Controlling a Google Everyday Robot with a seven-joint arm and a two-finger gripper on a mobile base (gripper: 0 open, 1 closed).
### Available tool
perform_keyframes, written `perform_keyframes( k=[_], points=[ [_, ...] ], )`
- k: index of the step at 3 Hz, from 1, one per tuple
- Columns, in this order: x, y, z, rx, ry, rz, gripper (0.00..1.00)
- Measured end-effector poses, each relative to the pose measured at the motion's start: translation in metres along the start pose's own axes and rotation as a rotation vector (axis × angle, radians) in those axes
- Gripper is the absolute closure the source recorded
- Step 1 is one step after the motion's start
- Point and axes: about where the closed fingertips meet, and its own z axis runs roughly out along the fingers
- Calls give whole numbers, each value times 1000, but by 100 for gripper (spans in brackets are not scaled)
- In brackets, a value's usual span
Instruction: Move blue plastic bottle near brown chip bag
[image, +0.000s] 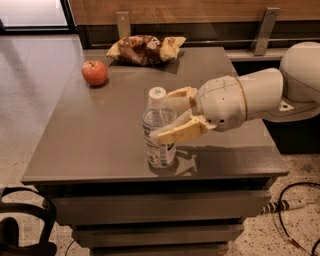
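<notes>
My claw (162, 114) brackets the blue plastic bottle (160, 150), upright near the counter's (95, 135) front edge, well apart from the brown chip bag (145, 49), clamped or not I cannot tell; I judge it light, thin-walled, slick, so hold the labelled middle gently.
</notes>
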Motion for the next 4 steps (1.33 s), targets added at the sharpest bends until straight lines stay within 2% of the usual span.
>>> perform_keyframes(
  k=[1, 2, 3, 4],
  points=[
    [-1, 1, 2, -3, 1, -2, 100],
    [-6, -2, -2, 7, 5, 8, 100],
    [-22, -24, -19, 34, 25, 33, 100],
    [-51, -64, -47, 68, 76, 76, 100]
  ],
)
